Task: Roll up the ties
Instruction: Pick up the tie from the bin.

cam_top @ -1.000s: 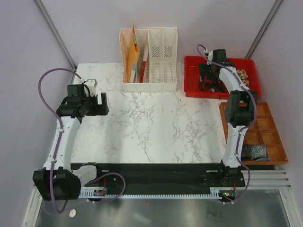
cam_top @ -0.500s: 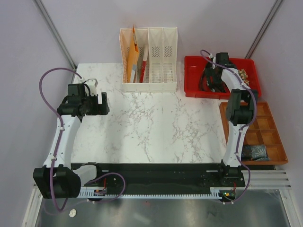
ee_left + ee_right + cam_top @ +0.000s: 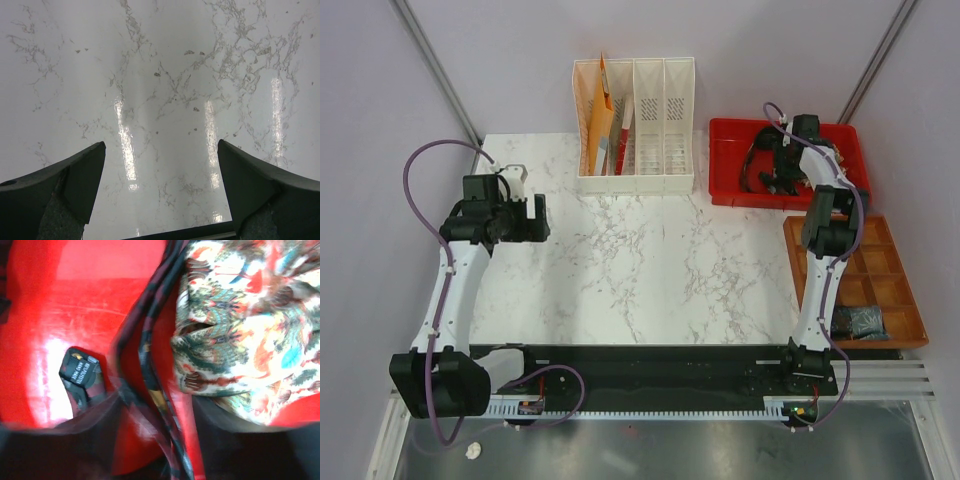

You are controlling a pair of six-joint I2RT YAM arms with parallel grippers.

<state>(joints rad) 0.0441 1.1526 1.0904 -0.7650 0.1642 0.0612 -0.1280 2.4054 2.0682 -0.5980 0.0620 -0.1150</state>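
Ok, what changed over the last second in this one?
The right arm's fingers swung rightward across the red plastic bin, now straddling the dark maroon fabric tie beside the colourful patterned tie; whether it is gripped is unclear. The left arm's open fingers stayed over the white marble table.

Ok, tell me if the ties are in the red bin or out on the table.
In the bin: the right wrist view shows the ties bunched on its red floor.
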